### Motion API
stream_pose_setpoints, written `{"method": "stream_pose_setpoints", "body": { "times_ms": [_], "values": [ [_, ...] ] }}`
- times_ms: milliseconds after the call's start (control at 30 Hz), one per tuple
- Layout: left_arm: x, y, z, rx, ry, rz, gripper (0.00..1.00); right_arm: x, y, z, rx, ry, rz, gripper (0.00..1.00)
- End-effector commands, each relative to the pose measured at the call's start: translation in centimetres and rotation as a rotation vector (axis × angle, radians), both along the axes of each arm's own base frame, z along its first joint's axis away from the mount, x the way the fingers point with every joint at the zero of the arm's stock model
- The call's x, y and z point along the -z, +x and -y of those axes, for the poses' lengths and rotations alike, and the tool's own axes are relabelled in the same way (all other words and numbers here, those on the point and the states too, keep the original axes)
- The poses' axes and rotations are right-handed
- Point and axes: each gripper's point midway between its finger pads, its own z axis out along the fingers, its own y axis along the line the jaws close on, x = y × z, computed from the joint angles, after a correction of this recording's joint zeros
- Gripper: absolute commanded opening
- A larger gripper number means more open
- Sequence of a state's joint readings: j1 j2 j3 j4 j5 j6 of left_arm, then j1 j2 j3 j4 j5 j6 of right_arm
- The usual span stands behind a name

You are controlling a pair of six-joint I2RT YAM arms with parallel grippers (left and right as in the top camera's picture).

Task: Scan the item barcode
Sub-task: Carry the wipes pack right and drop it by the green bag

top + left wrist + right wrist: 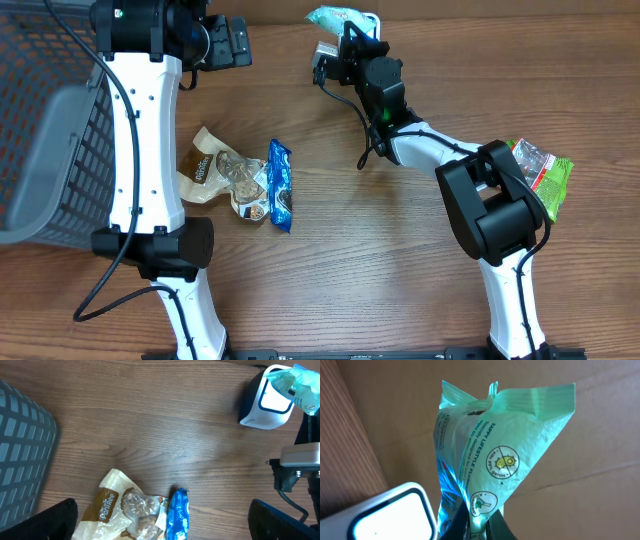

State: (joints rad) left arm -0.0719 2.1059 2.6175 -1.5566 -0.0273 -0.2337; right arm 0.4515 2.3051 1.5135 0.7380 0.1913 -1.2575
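- The right end effector (479, 527) was pinched shut on the lower edge of the teal packet (495, 455). In the wrist view the packet stood upright above its fingers.
- The teal packet was held off the counter (400, 270) at its far edge, just beside the white scanner (264, 400). In the left wrist view it overlapped the scanner's top corner.
- The scanner's pale window showed at the lower left of the right wrist view, close beside the packet.
- The left end effector (236, 42) stood wide and held nothing, above bare counter near the far edge.
- A tan pouch (205, 165) and a blue packet (281, 185) lay together left of centre on the counter, well apart from the scanner.
- A grey basket (50, 130) sat at the left edge.
- A green packet (548, 178) lay on the right, partly hidden by the right arm.
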Motion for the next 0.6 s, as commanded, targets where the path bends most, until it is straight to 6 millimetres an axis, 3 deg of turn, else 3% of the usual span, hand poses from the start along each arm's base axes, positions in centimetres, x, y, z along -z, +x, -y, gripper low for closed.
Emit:
{"method": "stream_pose_setpoints", "body": {
  "times_ms": [0,100,300,467,567],
  "values": [
    [-0.3,0.0,-0.1,-0.002,0.005,0.009,1.00,-1.4,0.5,0.7,0.022,0.145,-0.004,0.04],
    [-0.3,0.0,-0.1,-0.002,0.005,0.009,1.00,-1.6,0.5,0.9,0.035,0.155,0.002,0.04],
    [-0.3,0.0,-0.1,-0.002,0.005,0.009,1.00,-4.6,0.4,3.4,0.195,0.359,0.074,0.04],
    [-0.3,0.0,-0.1,-0.002,0.005,0.009,1.00,-5.9,-1.2,3.7,0.318,0.624,0.045,0.04],
    [-0.3,0.0,-0.1,-0.002,0.005,0.009,1.00,-5.7,-2.7,3.4,0.409,0.691,-0.001,0.04]
  ]
}}
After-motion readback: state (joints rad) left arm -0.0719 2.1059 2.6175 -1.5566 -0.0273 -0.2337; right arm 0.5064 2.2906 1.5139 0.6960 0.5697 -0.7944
